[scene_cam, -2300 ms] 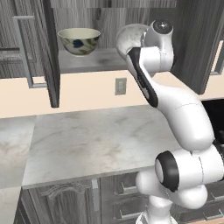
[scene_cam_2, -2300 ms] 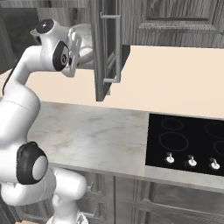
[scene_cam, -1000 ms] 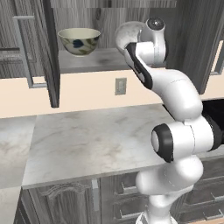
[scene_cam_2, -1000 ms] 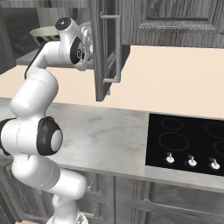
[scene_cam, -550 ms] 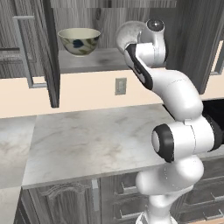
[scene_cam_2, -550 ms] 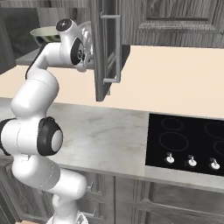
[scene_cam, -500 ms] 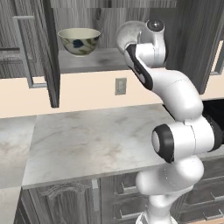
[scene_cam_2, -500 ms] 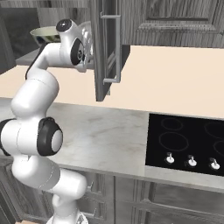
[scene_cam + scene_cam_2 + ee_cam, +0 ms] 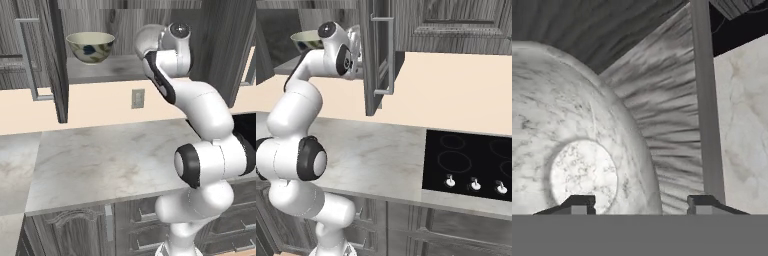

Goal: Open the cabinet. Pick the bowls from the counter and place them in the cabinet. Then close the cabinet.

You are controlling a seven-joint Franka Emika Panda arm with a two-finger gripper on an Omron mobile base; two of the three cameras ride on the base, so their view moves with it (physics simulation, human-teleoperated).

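Observation:
The marble-look bowl (image 9: 582, 150) looms close in the hand view, against the cabinet's wood-grain shelf (image 9: 672, 115). My gripper (image 9: 642, 202) is open, and its two fingertips (image 9: 582, 202) stand wide apart with the bowl's right edge between them, not pinched. The floral bowl (image 9: 90, 46) (image 9: 306, 39) sits upright on the same shelf (image 9: 112, 70), to the left of my hand. Both cabinet doors (image 9: 52, 55) (image 9: 378, 55) stand open. My wrist reaches into the cabinet between them, above the counter (image 9: 110, 160).
The right door's bar handle (image 9: 390, 55) juts out close beside my forearm. A black cooktop (image 9: 471, 160) lies at the counter's right end. A wall outlet (image 9: 137, 98) sits under the shelf. Drawer fronts run below the counter edge.
The arm rose and reached into the cabinet, then shifted slightly at the end. The jaws have spread apart from shut.

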